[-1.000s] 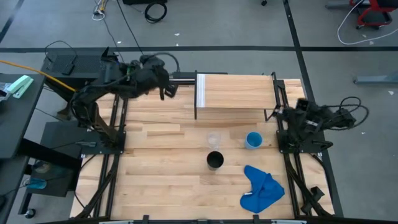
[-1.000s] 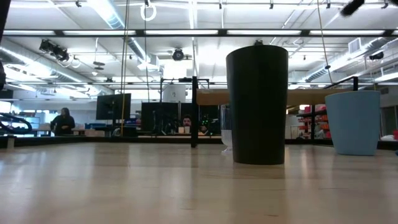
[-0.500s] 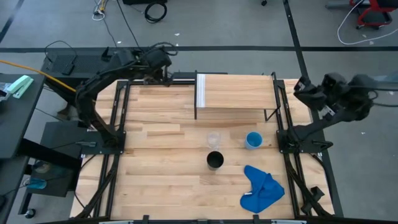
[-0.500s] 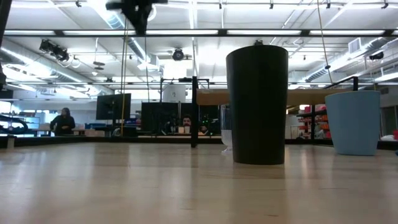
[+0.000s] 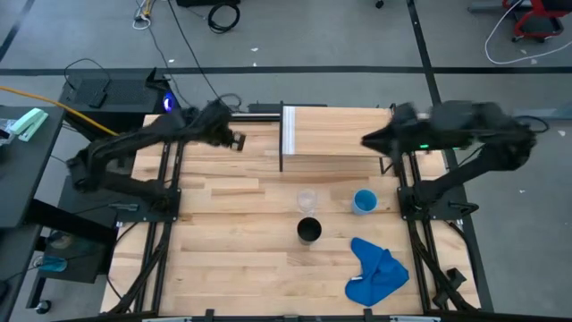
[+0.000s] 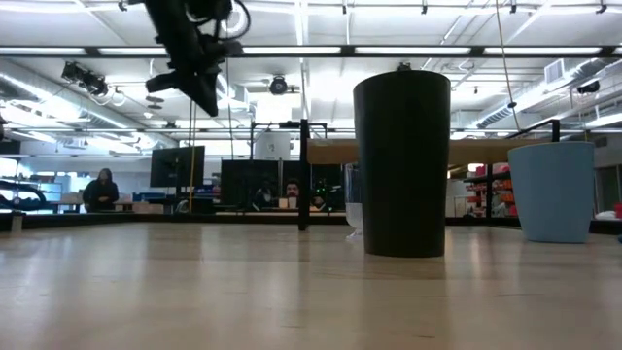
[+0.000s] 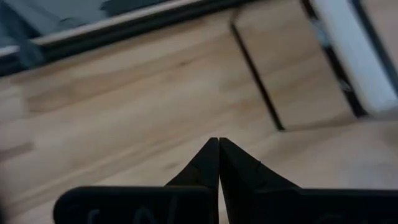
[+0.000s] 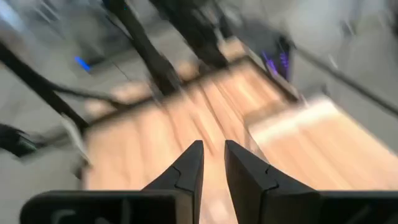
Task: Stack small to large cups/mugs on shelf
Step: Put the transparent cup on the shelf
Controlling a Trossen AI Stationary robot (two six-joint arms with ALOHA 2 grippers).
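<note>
Tabletop: light wood planks, dark frame rails down both sides.

Shelf: raised light-wood board at the far middle of the table, white end panel on its left end, thin black legs. Nothing stands on it.

Left arm: reaches in from the far left. Left gripper hangs over bare table just left of the shelf's white end, holding nothing. In the left wrist view the fingers are pressed tight together, tips meeting, with a shelf leg and the white panel ahead.

Right arm: stretched over the shelf's right end. Right gripper sits above the board's right part. Right wrist view, though blurred, shows a narrow gap between the fingers; nothing in them.

Blue cloth: crumpled at the near right, well apart from the shelf, just nearer than the cups.

Black cup: upright, near the middle, closest to the front edge. In the low view it stands in front of the clear cup, hiding most of it.

Light-blue cup: upright, right of the clear cup, in front of the shelf's right legs.

All three cups stand on the tabletop, apart from one another.

A person shows in the room beyond.
</note>
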